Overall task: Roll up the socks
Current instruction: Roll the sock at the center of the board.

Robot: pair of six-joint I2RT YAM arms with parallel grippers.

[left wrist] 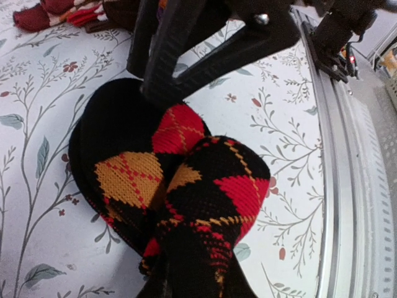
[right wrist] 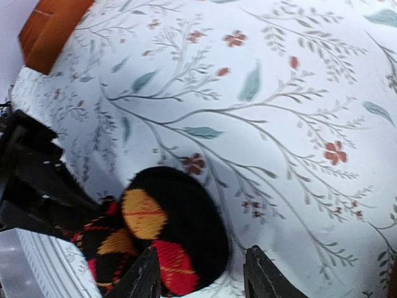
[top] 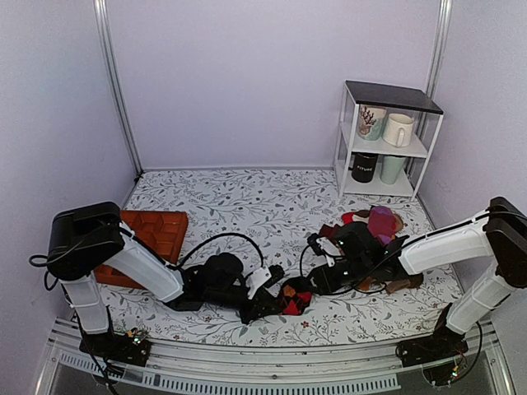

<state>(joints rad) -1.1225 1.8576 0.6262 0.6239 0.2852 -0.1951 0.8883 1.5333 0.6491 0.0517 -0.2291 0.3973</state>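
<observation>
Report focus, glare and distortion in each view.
Top view: even, soft light, no glare, all sharp; the wide lens makes the posts slant. Left wrist view: socks crisp in the middle, blurring at the bottom edge. Right wrist view: slightly soft overall, its own fingers blurred at the bottom edge, tablecloth washed pale at lower right.

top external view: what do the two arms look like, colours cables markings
The left arm and right arm match: a long white link between boxy black joint housings, then a black wrist with a small white cover. Thin black cables loop off each. The left gripper and right gripper have plain black fingers. No markings are legible.
</observation>
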